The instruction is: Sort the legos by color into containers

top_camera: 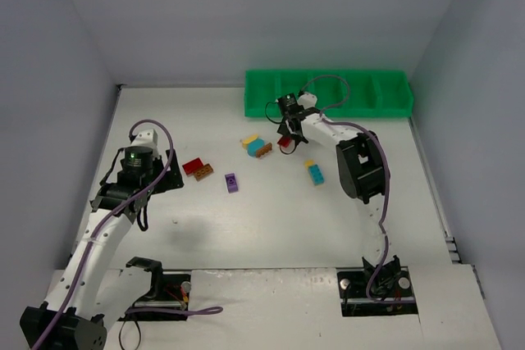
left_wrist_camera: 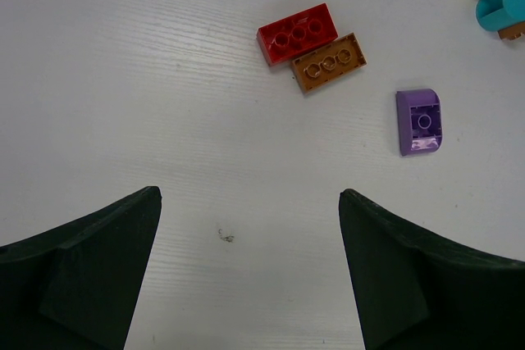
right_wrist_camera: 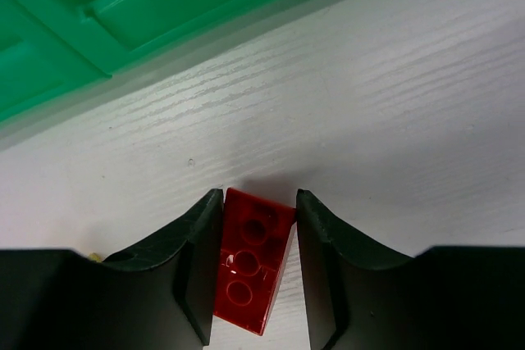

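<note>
Two red bricks showed: one point(right_wrist_camera: 250, 268) pinched between the fingers of the right gripper point(right_wrist_camera: 258, 196), low at the white tabletop point(top_camera: 394, 202) just in front of the green tray point(top_camera: 328, 108), and another point(left_wrist_camera: 298, 32) lying flat, its long side against a single brown brick point(left_wrist_camera: 330, 62), toward the left edge. One purple brick point(left_wrist_camera: 419, 121) lay alone just beside that pair, nearer the middle. Two mixed clusters sat apart: a yellow, blue and brown cluster point(top_camera: 256, 146) beside the right gripper, and a blue-and-yellow stack point(top_camera: 315, 172) a little nearer the near edge. The one long tray, divided into a row of square compartments, stood along the far edge toward the far right corner. The tabletop had a faint wood grain, and plain pale walls closed it in on three sides. The left gripper point(left_wrist_camera: 250, 193) hung over bare tabletop near the red-and-brown pair, fingers spread wide, holding nothing.
</note>
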{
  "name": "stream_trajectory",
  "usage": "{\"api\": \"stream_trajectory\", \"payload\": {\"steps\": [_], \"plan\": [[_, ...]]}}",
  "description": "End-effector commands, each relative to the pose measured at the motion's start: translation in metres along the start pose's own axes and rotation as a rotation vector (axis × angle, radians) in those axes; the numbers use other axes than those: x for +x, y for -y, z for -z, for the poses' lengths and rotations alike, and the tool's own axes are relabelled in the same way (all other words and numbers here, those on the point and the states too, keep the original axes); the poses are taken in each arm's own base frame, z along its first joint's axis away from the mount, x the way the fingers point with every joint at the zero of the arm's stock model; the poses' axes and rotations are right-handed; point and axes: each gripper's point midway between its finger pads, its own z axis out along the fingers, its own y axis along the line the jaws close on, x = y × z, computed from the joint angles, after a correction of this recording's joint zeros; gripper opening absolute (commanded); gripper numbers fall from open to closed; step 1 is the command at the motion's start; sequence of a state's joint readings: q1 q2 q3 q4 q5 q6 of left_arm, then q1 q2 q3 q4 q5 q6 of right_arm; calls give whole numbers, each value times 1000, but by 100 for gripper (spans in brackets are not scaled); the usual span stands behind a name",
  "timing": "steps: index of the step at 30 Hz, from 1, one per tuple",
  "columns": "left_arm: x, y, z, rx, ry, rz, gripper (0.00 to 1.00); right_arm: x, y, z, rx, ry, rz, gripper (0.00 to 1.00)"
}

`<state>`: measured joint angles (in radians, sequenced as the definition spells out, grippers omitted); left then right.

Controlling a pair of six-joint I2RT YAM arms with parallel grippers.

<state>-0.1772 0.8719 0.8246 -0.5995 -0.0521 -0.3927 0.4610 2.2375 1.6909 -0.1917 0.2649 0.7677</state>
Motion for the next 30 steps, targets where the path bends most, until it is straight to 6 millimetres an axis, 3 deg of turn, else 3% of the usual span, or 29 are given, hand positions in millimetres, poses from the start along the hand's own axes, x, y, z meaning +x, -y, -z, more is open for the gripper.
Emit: {"api": "stream_trajectory", "payload": {"steps": [1, 4, 8, 9, 17, 22, 24, 30], "plan": [[-22, 4, 0, 11, 71, -12, 83, -49, -15, 38, -47, 118, 98, 0], [-22, 4, 1, 9, 71, -14, 83, -93, -34, 64, -122, 250, 162, 0], [-22, 3, 1, 5, 74, -15, 83, -135, -48, 88, -176, 387, 284, 0], [-22, 3, 1, 5, 74, -15, 83, -152, -52, 89, -187, 451, 312, 0], [-22, 4, 1, 15, 76, -22, 83, -215, -51, 71, -222, 603, 329, 0], [-22, 4, 2, 16, 79, -24, 83, -233, -61, 51, -254, 659, 396, 8], [-22, 5, 2, 19, 79, -26, 83, -234, -62, 41, -250, 661, 414, 20], [-22, 4, 2, 17, 82, -25, 83, -240, -72, 38, -282, 682, 457, 50]]}}
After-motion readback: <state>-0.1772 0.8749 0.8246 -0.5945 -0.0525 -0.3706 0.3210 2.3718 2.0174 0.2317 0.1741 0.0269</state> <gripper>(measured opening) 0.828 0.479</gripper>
